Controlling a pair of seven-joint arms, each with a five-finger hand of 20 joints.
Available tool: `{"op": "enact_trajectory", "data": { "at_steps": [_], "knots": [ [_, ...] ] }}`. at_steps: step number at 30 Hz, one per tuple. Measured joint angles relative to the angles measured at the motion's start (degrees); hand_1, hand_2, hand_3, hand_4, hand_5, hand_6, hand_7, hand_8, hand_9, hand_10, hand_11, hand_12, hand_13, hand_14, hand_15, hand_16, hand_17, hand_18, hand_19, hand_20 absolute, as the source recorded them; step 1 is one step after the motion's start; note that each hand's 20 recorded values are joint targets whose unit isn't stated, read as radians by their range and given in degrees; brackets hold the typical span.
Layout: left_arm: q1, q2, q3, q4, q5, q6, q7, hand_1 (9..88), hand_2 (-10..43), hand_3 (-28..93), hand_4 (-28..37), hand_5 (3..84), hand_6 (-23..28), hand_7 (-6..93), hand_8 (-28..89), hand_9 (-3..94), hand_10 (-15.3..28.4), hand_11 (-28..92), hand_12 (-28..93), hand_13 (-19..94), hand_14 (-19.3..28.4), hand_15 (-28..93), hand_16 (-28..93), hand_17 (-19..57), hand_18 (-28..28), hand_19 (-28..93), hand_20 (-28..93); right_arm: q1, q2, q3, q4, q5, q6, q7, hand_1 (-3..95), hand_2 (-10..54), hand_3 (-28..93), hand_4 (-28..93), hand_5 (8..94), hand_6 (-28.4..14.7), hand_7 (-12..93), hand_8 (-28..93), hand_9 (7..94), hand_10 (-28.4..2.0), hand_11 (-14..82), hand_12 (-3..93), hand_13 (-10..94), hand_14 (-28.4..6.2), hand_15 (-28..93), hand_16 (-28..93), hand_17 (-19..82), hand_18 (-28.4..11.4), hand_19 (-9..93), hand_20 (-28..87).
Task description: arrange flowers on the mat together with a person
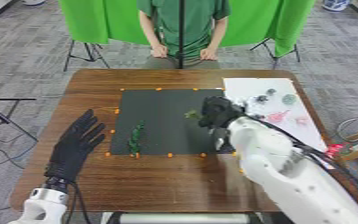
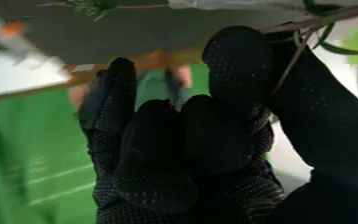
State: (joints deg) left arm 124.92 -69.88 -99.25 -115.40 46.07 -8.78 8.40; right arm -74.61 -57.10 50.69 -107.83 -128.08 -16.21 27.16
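Brown wood tops the table [image 1: 175,172]; green curtain [image 1: 87,20] hangs above it. Black matting [image 1: 162,105] lies mid-frame, white sheet [image 1: 246,87] upper right, pink flowers [image 1: 276,117] on it. The left hand [image 1: 69,147], lower left, has loose, straight fingers. Dark green, slim and densely leafy, one sprig [image 1: 136,135] lies left of centre. The right hand [image 1: 215,111], near centre, pinches a thin, brownish twig [image 2: 288,75].

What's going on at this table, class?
The robot is arranging flowers on a dark mat. Its right hand, over the mat's right part, pinches a thin stem with narrow green leaves. One leafy green sprig lies on the left part of the mat, and pink flowers wait on a white sheet to the right. The left hand is off to the mat's left, fingers straight, holding nothing.
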Motion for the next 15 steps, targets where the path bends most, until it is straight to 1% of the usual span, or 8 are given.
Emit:
{"op": "enact_trajectory", "data": {
  "at_steps": [4, 7, 13, 15],
  "knots": [
    [-0.71, 0.00, 0.55, 0.42, 0.00, -0.04, -0.23, 28.2, -6.8, 67, -25.4, 27.9, 2.9, 15.1, -9, 19.5, 9.5, 14, 17, 20, 11.3, 20, 4, -9.6, 20.0, 38, 8, 3.15, -4.97, -5.32, 6.35, -5.19, -0.90, 0.03, 40.2, -9.5, 85, -14, 81.0, 0.1, 58, 14, 86.7, -8.4, 75.5, 39.1, 83, -8.2, 85, 29, 39, -20.5, 86, 31],
    [-1.33, 0.00, 0.88, 0.78, 0.00, -0.09, -0.56, 28.2, -6.8, 67, -25.4, 27.9, 2.9, 15.2, -9, 19.5, 9.5, 14, 17, 20, 11.4, 20, 4, -9.6, 20.0, 39, 8, 3.31, -7.63, -6.82, 9.03, -7.90, -1.31, 0.37, 39.7, -9.5, 85, -15, 82.3, 0.4, 57, 13, 87.4, -8.3, 75.2, 38.7, 84, -8.0, 85, 28, 40, -20.4, 87, 31],
    [-2.27, 0.00, 1.31, 1.33, 0.00, -0.49, -1.59, 28.2, -6.9, 68, -24.9, 28.1, 3.0, 15.0, -9, 19.6, 9.5, 14, 17, 20, 11.4, 20, 4, -9.7, 20.0, 39, 8, 2.13, -9.97, -7.00, 9.50, -9.09, -1.19, 3.03, 36.8, -7.9, 86, -17, 86.0, 1.6, 52, 11, 89.8, -7.5, 72.5, 38.1, 86, -7.7, 84, 27, 41, -20.4, 88, 28],
    [-2.46, 0.03, 1.39, 1.43, 0.00, -0.65, -1.92, 28.2, -6.8, 68, -24.5, 28.2, 3.0, 15.0, -9, 19.6, 9.5, 14, 17, 20, 11.4, 20, 4, -9.7, 20.0, 39, 8, 1.79, -10.46, -7.00, 9.44, -9.08, -1.12, 3.41, 35.9, -6.2, 86, -19, 86.9, 1.8, 52, 4, 90.3, -7.5, 71.9, 38.2, 87, -7.6, 83, 27, 42, -20.5, 88, 27]
  ]
}}
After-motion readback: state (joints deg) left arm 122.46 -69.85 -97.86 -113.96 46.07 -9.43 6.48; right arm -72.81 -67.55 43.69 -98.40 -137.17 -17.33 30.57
